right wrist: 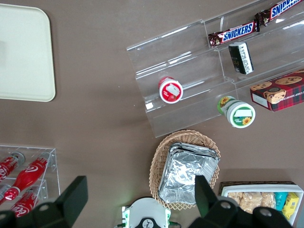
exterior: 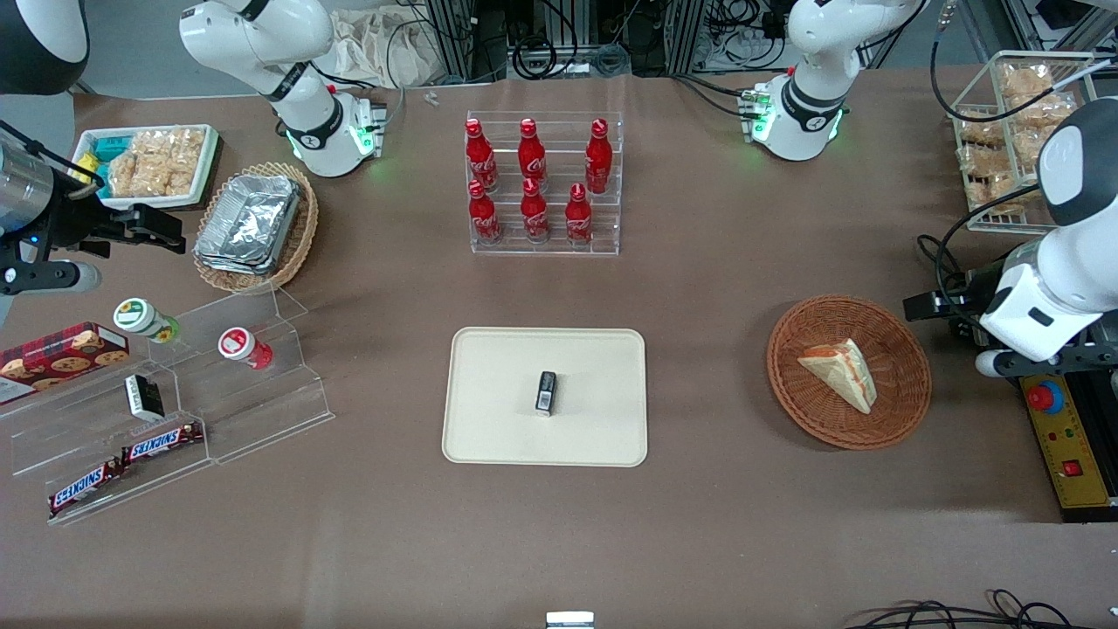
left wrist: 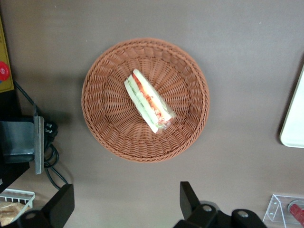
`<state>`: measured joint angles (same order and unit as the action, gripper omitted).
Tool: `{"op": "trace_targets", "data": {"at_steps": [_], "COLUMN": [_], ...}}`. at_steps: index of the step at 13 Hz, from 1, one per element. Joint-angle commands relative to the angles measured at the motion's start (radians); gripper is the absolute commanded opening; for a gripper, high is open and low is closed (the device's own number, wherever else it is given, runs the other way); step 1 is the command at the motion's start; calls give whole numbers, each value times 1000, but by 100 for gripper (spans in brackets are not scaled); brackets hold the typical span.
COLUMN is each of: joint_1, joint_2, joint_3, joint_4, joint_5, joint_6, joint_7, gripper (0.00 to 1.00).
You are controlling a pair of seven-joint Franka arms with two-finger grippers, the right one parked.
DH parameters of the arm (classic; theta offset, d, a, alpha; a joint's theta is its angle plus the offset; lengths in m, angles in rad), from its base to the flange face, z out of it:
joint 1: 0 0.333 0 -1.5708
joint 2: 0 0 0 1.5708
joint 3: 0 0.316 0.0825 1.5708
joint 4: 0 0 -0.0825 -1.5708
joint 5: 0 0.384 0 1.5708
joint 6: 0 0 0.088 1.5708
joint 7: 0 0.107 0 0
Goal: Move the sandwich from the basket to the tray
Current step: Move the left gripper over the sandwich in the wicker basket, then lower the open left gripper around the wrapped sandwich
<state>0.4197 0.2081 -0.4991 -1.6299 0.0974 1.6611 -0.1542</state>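
Note:
The sandwich, a white bread wedge with red and green filling, lies in the round reddish-brown basket. The cream tray lies flat at the table's middle, apart from the basket, with a small black object on it. My gripper hangs above the table beside the basket, toward the working arm's end. It is open, its fingers spread wide with nothing between them, and it does not touch the sandwich.
A clear rack of red bottles stands farther from the front camera than the tray. A yellow control box with a red button and a wire rack of snacks sit by the working arm. A tan basket of foil containers and a clear stepped stand lie toward the parked arm's end.

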Motion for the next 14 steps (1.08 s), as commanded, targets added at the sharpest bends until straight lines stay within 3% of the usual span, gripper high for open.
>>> {"op": "trace_targets", "data": {"at_steps": [1,14], "joint_1": [13,27], "joint_2": [-24,27], "joint_3": [-7,-7], "joint_4": [-103,-425], "joint_5": [-12,-1], "joint_6": [78,621], "joint_7": [-22,-576], "gripper": [99,99]}}
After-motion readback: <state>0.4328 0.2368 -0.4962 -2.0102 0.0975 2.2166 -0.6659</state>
